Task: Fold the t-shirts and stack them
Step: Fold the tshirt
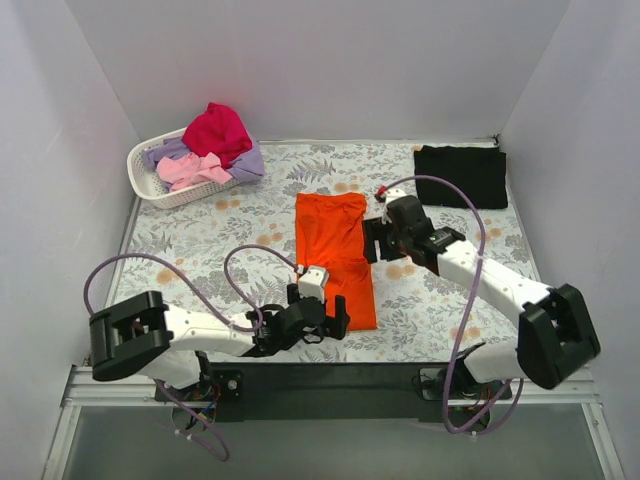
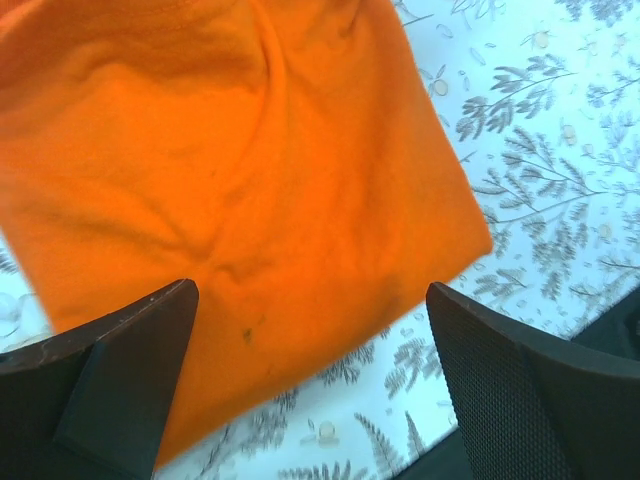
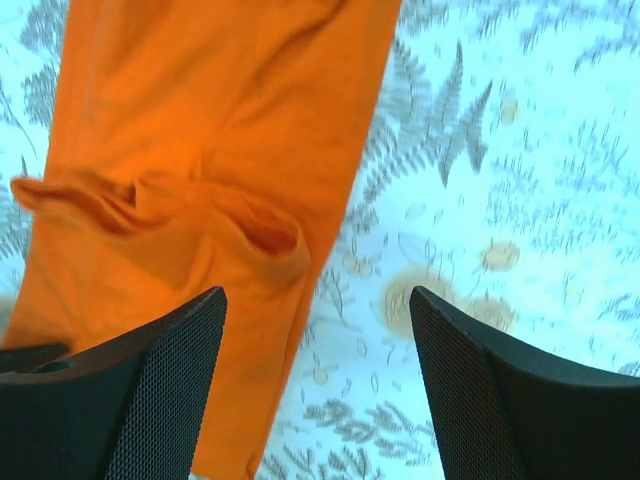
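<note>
Left fingers (image 2: 110, 370) and right fingers (image 3: 130, 390) spread at one orange t-shirt (image 1: 333, 240); one black t-shirt (image 1: 460, 175); three shirts (image 1: 218, 130) in one basket (image 1: 138, 170).

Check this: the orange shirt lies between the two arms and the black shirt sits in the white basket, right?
No. The black shirt lies flat on the table at the far right, outside the white basket, as the top view shows.

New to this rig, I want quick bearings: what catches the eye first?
The bright orange t-shirt, folded into a long strip, lies mid-table, with the open left claw at its near end and the open right claw by its right edge. A folded black t-shirt sits far right; a white basket heaped with magenta, pink and lavender shirts sits far left.
</note>
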### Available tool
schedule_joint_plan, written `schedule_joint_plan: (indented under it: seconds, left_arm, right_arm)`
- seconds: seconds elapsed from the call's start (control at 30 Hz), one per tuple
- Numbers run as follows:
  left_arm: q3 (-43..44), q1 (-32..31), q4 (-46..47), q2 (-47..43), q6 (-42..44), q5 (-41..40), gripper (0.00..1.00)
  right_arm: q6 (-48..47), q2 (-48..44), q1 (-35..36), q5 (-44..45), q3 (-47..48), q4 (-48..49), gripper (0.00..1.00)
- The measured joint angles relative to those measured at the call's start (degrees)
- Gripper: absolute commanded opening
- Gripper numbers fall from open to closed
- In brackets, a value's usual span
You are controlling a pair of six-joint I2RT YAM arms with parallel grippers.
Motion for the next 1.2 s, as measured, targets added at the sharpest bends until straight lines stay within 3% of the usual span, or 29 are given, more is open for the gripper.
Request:
schedule_joint_plan:
  seconds: [0.27,0.37,0.7,0.93,1.2]
  left_arm:
    - [0.0,-1.0,-11.1,-21.3,-3.4,-4.7,0.93]
    - [-0.2,-1.0,-16.1,-24.7,-8.4,-7.0,0.93]
    - [-8.3,-1.0,-29.5,-25.5,-25.0,-4.9,0.84]
    - [-9.9,-1.0,-29.9,-27.9,-29.3,-4.3,0.76]
    - [-9.9,-1.0,-22.6,-22.8,-29.8,-4.2,0.71]
  right_arm:
    - [6.4,-16.5,1.4,-7.9,-19.8,1.2,0.68]
    - [9.5,-19.6,3.3,-10.1,-23.8,1.3,0.68]
    - [16.3,-23.6,5.3,-12.8,-29.6,4.1,0.67]
    - [19.7,-23.2,7.4,-13.0,-32.9,6.2,0.66]
    - [22.7,-22.3,9.2,-12.9,-34.4,11.1,0.61]
